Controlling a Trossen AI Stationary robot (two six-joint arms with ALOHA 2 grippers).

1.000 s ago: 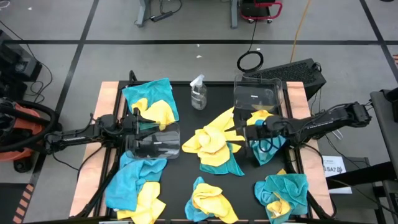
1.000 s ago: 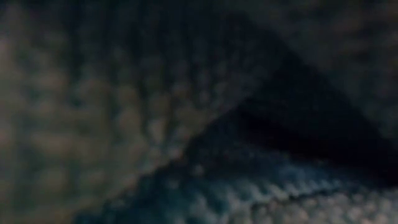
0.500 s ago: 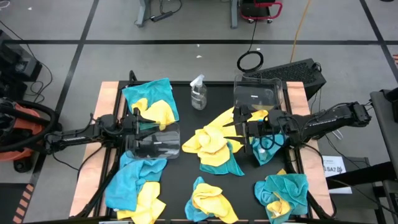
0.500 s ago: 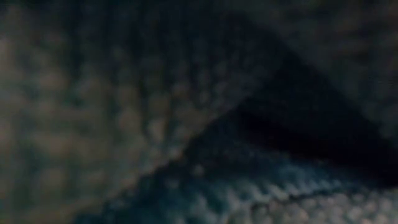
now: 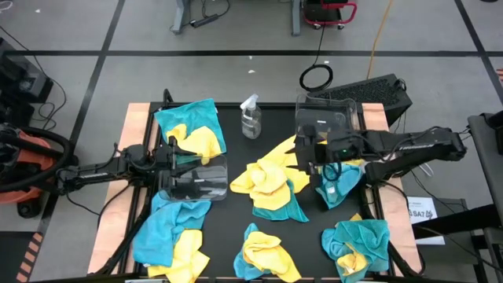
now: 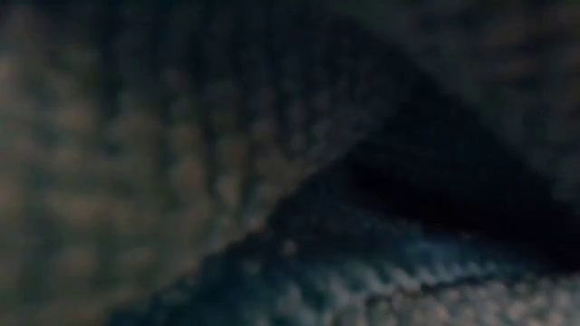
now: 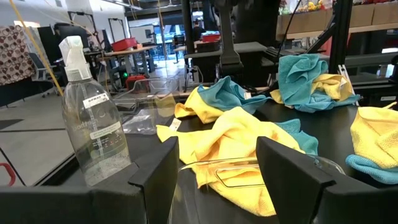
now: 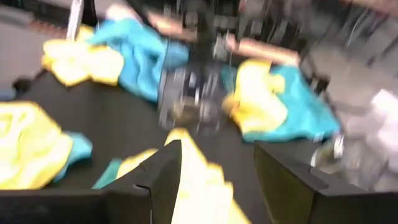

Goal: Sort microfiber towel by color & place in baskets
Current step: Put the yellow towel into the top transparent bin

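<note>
The black surface (image 5: 236, 212) is crowded: towel heaps lie in its far left corner (image 5: 189, 126), along its left near edge (image 5: 173, 236), at the near middle (image 5: 267, 251), in the near right corner (image 5: 357, 240) and in the centre (image 5: 271, 181). Bare black shows in gaps between the heaps, in a strip between the centre heap and the left bin (image 5: 195, 179), and around the spray bottle (image 5: 251, 118) at the far edge. The right bin (image 5: 322, 122) stands at the far right edge.

The left end effector (image 5: 174, 153) hovers at the far rim of the left bin, fingers (image 7: 155, 177) apart and empty; its wrist view shows the bin's clear rim (image 7: 249, 165) just ahead, with a yellow towel (image 7: 230, 137) beyond.

The right end effector (image 5: 305, 149) sits just beside the right bin's near wall, at the far right tip of the centre heap. Its fingers (image 8: 161, 174) stand apart with nothing between them, a yellow towel (image 8: 196, 180) below. A teal towel (image 5: 338, 185) lies under the right arm.

The low view is blocked by cloth against the lens.
</note>
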